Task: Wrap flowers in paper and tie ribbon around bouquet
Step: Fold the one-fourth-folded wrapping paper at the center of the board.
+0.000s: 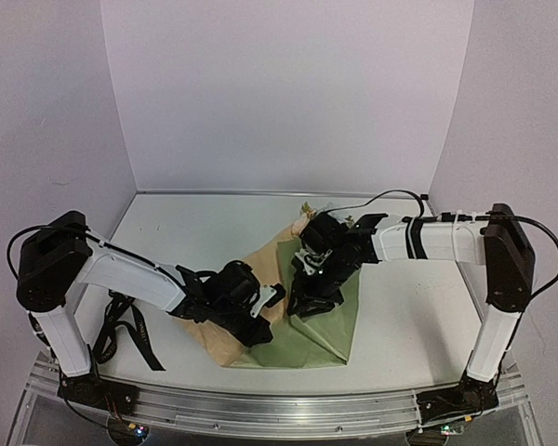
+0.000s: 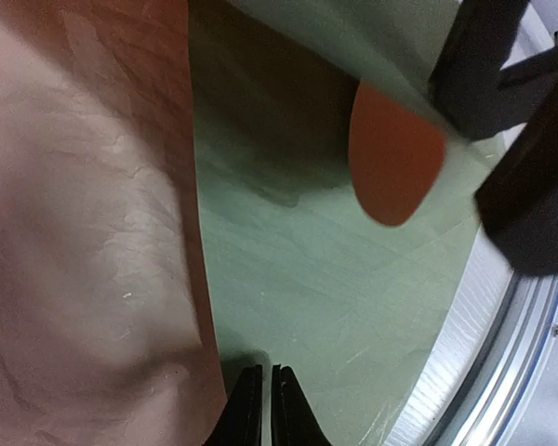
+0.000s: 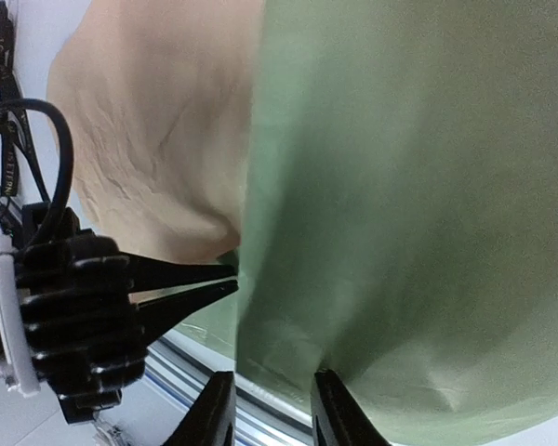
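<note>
The paper (image 1: 330, 325) lies mid-table, folded over itself, olive-green on the right and tan on the left. A few pale flowers (image 1: 306, 208) peek out at its far end; the rest are hidden under the paper and my right arm. The black ribbon (image 1: 135, 330) lies in a loose heap to the left. My left gripper (image 1: 263, 330) sits low at the fold's near-left edge, shut to a hairline slit (image 2: 260, 373), with nothing showing between the fingers. My right gripper (image 1: 304, 299) stands open (image 3: 270, 404) over the green paper (image 3: 400, 204), whose lower edge hangs by the right finger.
An aluminium rail (image 1: 260, 409) runs along the table's near edge, close below the paper. White walls close in the back and both sides. Black cables loop from both arms. The two grippers are within a hand's width of each other.
</note>
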You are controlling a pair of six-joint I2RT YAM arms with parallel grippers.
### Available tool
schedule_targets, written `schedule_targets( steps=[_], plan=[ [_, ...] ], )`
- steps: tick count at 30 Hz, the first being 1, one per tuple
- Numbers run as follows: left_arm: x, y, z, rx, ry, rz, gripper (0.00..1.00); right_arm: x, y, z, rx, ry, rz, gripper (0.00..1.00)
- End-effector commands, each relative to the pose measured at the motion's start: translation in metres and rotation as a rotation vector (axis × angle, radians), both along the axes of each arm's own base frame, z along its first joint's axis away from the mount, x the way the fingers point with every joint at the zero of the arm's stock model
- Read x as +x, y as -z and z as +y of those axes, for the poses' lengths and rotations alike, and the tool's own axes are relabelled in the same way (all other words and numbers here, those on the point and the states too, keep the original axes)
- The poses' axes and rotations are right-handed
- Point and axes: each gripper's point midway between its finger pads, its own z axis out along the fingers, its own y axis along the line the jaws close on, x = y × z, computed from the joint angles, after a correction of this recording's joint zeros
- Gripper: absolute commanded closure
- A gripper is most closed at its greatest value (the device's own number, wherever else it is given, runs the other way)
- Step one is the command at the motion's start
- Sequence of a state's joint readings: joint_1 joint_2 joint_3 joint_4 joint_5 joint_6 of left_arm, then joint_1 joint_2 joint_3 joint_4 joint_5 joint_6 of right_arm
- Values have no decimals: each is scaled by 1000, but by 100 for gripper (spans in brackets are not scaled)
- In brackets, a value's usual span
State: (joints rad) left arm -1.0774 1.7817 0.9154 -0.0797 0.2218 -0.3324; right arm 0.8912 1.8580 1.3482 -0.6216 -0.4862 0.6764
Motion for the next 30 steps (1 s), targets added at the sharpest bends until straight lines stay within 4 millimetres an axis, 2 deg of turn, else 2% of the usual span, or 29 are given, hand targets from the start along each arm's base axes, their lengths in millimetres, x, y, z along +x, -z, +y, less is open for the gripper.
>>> schedule_targets(
  steps=[1, 7, 9, 12, 15, 19, 24, 30],
  plan=[
    [8, -34, 1, -59, -23, -38, 92, 1, -3, 14, 77, -10, 13, 59],
    [11, -53, 5, -105, -37, -20, 91, 4, 0, 11, 80, 7, -1, 56],
    [14, -64, 6, -146, -50, -8, 91, 7, 2, 9, 78, 25, 2, 58],
    [31, -80, 15, -215, -116, 28, 88, 9, 3, 9, 93, 44, 12, 67],
    [53, -97, 25, -309, -185, 84, 80, 8, 7, 9, 97, 50, 19, 80],
    [79, -123, 24, -418, -196, 149, 61, 6, 10, 7, 101, 53, 19, 85],
    [109, -130, 14, -466, -180, 239, 47, 4, 10, 5, 111, 49, 11, 87],
    [129, -101, -4, -422, -161, 346, 40, -4, 10, -3, 111, 25, 0, 88]
  ],
)
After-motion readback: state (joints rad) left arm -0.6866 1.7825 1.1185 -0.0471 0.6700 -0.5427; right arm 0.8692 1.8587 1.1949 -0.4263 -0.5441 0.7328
